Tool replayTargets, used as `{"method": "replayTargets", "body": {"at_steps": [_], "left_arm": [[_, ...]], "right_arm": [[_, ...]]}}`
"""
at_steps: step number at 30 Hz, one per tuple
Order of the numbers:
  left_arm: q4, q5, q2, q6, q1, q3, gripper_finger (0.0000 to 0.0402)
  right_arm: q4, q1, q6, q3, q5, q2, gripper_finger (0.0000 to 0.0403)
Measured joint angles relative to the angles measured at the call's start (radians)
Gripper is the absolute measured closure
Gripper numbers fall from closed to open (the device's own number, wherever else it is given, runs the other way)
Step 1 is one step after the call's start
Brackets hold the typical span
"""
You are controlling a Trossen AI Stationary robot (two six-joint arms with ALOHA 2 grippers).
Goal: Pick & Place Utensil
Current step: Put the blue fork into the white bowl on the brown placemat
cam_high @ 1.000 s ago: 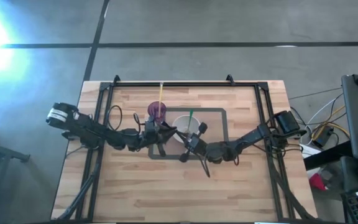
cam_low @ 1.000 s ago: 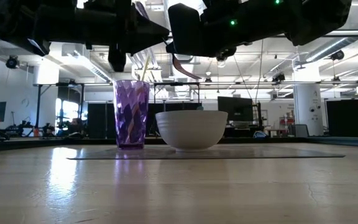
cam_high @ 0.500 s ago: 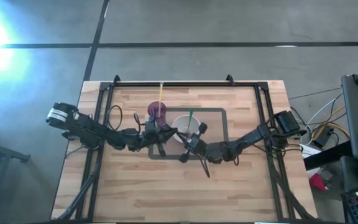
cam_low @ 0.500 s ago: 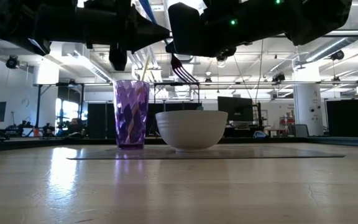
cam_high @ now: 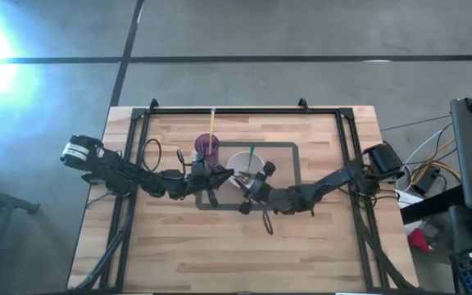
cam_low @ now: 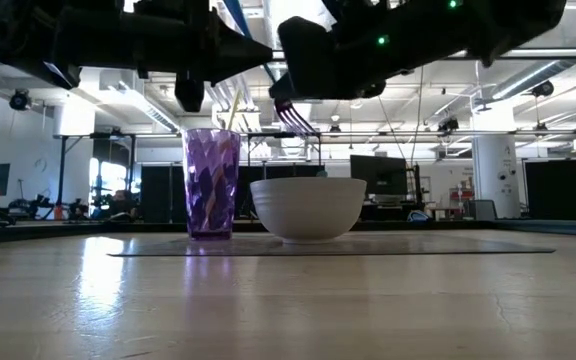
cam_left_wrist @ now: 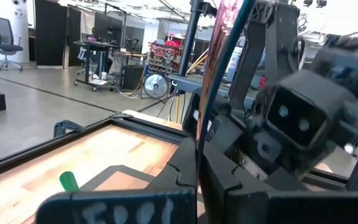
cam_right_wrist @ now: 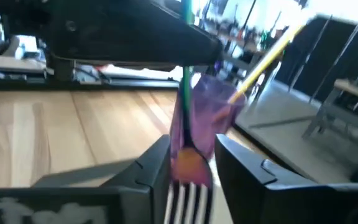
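Fork (cam_low: 290,117), purple with its tines pointing down, hangs in the air above the white bowl (cam_low: 308,208) in the low view, well clear of the rim. The right wrist view shows it between that arm's two dark fingers (cam_right_wrist: 151,168), tines (cam_right_wrist: 188,198) toward the camera and the handle running away from it; the fingers stand open on either side of the handle, so the right hand (cam_high: 251,188) is not closed on the fork.

From above, the right hand sits over the near edge of the bowl (cam_high: 245,169), which rests on a dark mat (cam_high: 288,174) on the wooden bench (cam_high: 318,238). A green-handled utensil (cam_high: 251,152) pokes up out of the bowl. Just beside the bowl, on the same mat, stands a purple faceted cup (cam_low: 211,183) with a yellow straw-like stick (cam_high: 212,123) leaning out of it toward the far edge of the bench.

The left hand (cam_high: 216,182) comes in from the other side and is held right next to the right one, above the mat between cup and bowl. In the left wrist view a thin dark and reddish strip (cam_left_wrist: 211,81) rises from between its fingers (cam_left_wrist: 188,167), which are drawn together around it. Whether that strip is the fork's handle cannot be told. Both arms hang high in the low view, above cup and bowl.
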Motion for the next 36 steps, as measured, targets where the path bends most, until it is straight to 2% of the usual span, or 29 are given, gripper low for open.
{"method": "replayTargets", "body": {"at_steps": [4, 8, 13, 23, 30, 36], "left_arm": [[-0.022, -0.001, 0.0, 0.003, 0.0, 0.001, 0.0401], [-0.066, 0.001, 0.0, 0.004, 0.0, 0.014, 0.0401], [-0.165, 0.067, 0.0, -0.002, 0.0, 0.053, 0.0401], [-0.429, 0.13, -0.001, 0.002, -0.002, 0.158, 0.0401], [-0.437, 0.263, -0.001, 0.006, -0.003, 0.182, 0.0401], [-0.437, 0.313, -0.001, 0.012, -0.003, 0.187, 0.0401]], "right_arm": [[-0.243, 0.005, 0.129, 0.0, -0.008, -0.095, 0.0253], [-0.443, 0.004, 0.191, 0.0, -0.134, -0.205, 0.0232], [-0.551, 0.004, 0.162, -0.005, -0.242, -0.314, 0.0218], [-0.553, 0.004, 0.06, -0.029, -0.388, -0.425, 0.0222], [-0.495, 0.002, 0.036, -0.028, -0.433, -0.441, 0.0223], [-0.346, -0.01, 0.036, -0.029, -0.572, -0.407, 0.0218]]}}
